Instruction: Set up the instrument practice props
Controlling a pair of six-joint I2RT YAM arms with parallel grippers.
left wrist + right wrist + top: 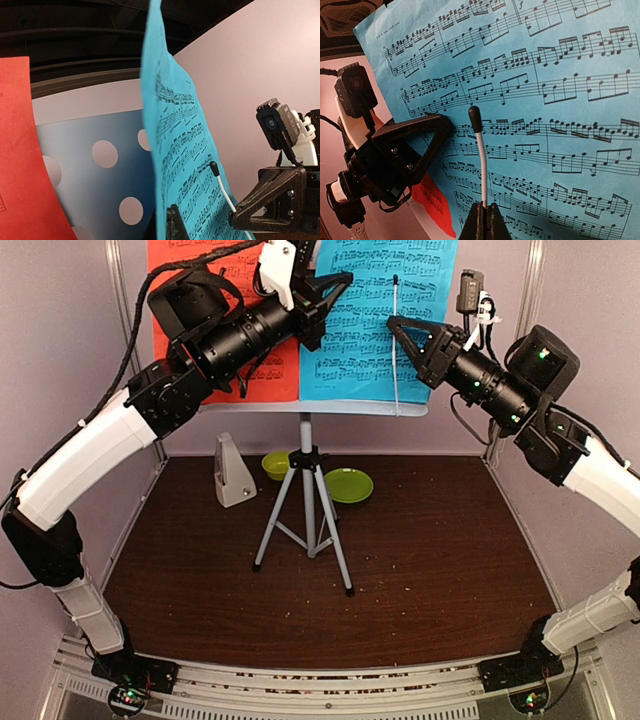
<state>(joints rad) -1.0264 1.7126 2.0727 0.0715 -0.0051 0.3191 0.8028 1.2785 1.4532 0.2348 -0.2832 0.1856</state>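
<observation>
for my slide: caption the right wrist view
right hand holds white page-holder arm before blue music sheet, left hand shut in front of the sheet

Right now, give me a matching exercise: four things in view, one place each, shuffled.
Things:
1 red sheet
2 page-holder arm
3 metronome
4 plate

Places:
A in the right gripper
B on the table, left of the tripod
C on the desk, left half
D on the table, right of the tripod

Pairs: 1-C, 2-A, 3-B, 4-D
</observation>
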